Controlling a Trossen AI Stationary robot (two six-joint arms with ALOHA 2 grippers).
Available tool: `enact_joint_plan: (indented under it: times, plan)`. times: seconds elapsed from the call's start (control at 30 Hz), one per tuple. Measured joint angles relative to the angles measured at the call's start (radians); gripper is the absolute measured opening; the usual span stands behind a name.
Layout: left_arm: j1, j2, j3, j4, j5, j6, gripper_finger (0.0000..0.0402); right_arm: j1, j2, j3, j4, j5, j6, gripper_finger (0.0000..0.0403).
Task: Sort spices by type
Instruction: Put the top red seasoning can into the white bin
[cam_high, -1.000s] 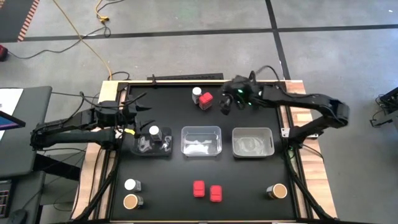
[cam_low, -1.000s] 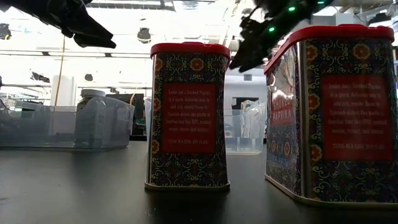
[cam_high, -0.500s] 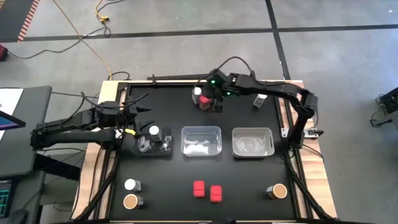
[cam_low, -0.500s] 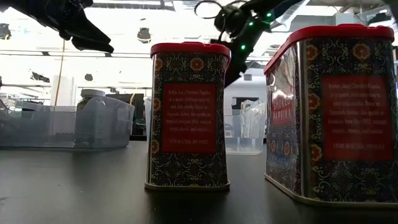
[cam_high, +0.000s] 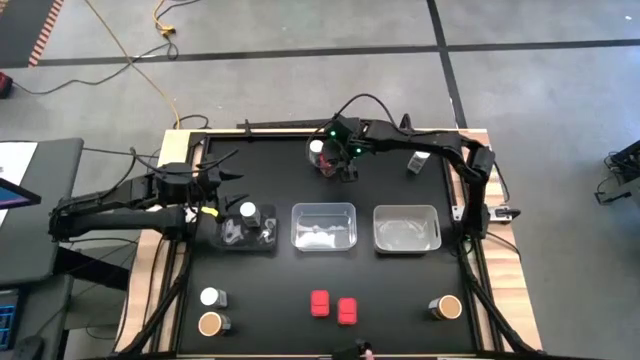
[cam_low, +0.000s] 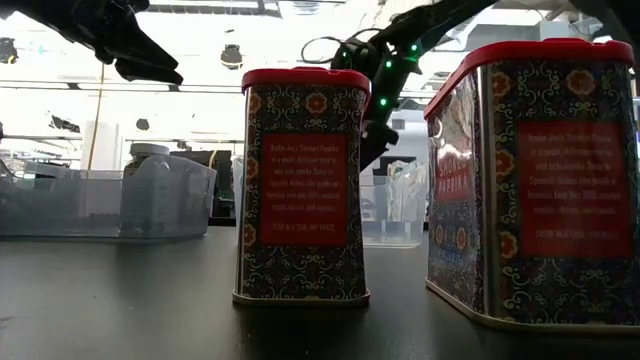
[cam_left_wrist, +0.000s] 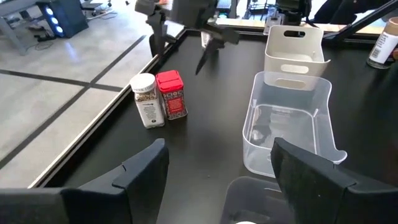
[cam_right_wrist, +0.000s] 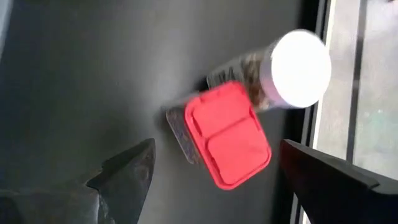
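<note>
Black tabletop (cam_high: 400, 290): right gripper (cam_right_wrist: 214, 171), jaws wide, hangs over the red tin (cam_right_wrist: 227, 133), a white-capped jar (cam_right_wrist: 292, 70) touching its far side.

Left gripper (cam_left_wrist: 217, 171) waits half-open.

I count three red rectangular spice tins (cam_high: 319, 303) | three clear jars with white caps (cam_high: 210, 297) | two jars with tan-orange round tops (cam_high: 449, 307) | three rectangular plastic trays (cam_high: 323, 226)
</note>
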Motion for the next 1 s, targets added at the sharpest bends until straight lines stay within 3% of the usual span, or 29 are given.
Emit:
enact_joint_plan:
  times: [0.43,0.7,1.0]
  plan:
    - [0.000,0.000,0.000,-0.003,-0.001,-0.016,0.0271,0.003,0.010,0.000,-0.001,0.003,0.053,0.0379]
    - [0.000,0.000,0.000,-0.005,-0.002,-0.016,0.0271,0.000,0.009,0.000,0.085,0.003,-0.045,0.0379]
    - [0.000,0.000,0.000,-0.005,-0.002,0.006,0.0271,-0.029,0.013,0.000,0.053,-0.005,-0.097,0.0379]
